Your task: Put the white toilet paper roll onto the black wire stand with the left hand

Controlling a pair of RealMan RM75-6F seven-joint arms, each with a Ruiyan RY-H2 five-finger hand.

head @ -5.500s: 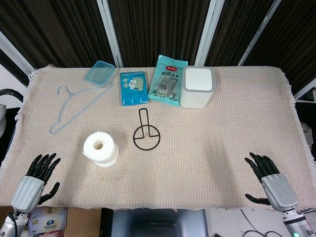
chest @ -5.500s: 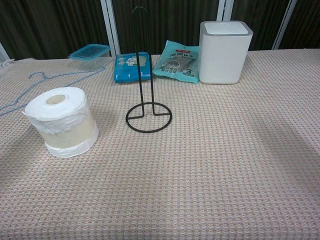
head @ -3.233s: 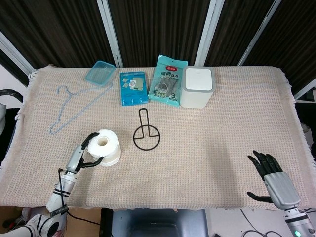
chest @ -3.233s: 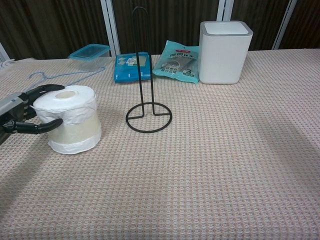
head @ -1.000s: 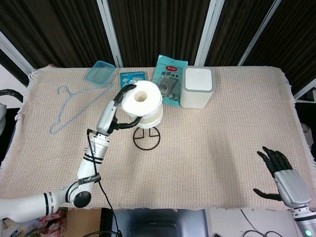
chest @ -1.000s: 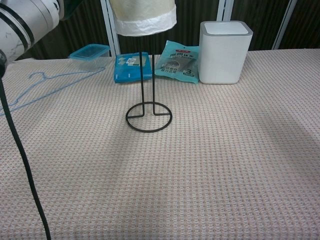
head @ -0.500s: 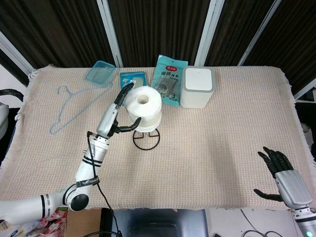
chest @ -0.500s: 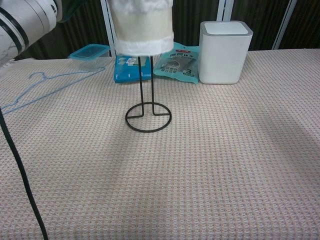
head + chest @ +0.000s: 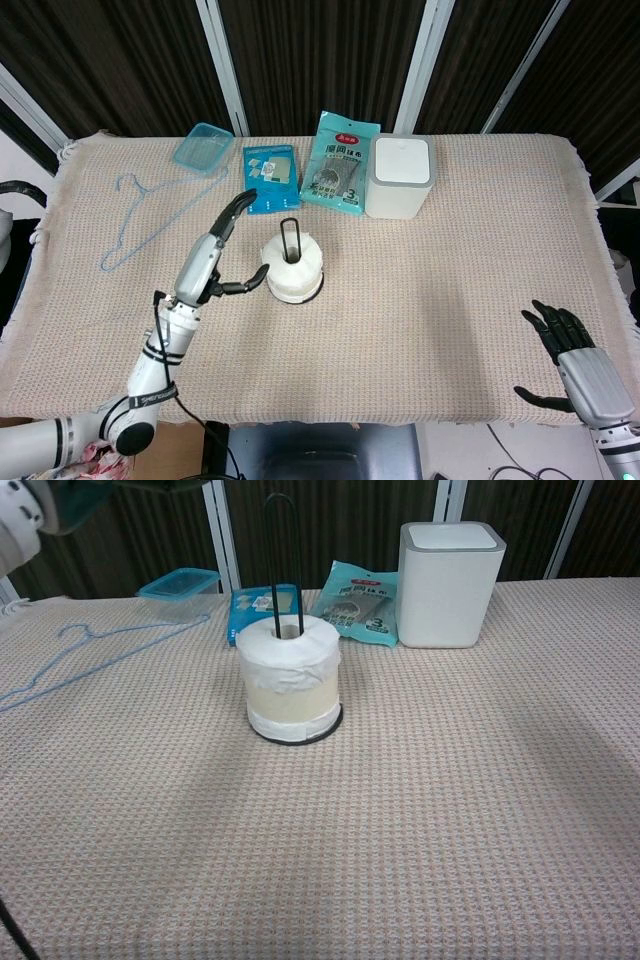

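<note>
The white toilet paper roll (image 9: pixel 291 269) (image 9: pixel 289 677) sits at the bottom of the black wire stand (image 9: pixel 289 236) (image 9: pixel 281 546), whose upright loop rises through its core. The stand's ring base peeks out under the roll. My left hand (image 9: pixel 213 256) hangs just left of the roll, fingers spread, thumb pointing at the roll without touching it, holding nothing. In the chest view only a bit of the left arm shows at the top left corner. My right hand (image 9: pixel 573 355) hangs open over the table's front right corner.
A white bin (image 9: pixel 400 176) (image 9: pixel 451 568), a teal packet (image 9: pixel 341 161) (image 9: pixel 359 603), a blue packet (image 9: pixel 269 178) (image 9: pixel 259 607) and a blue lidded box (image 9: pixel 202 148) (image 9: pixel 180 584) line the back. A light blue wire hanger (image 9: pixel 140 215) (image 9: pixel 60 656) lies at the left.
The roll has slid down the stand's post to the base. My left hand has let go of it and now hangs to the left of it.
</note>
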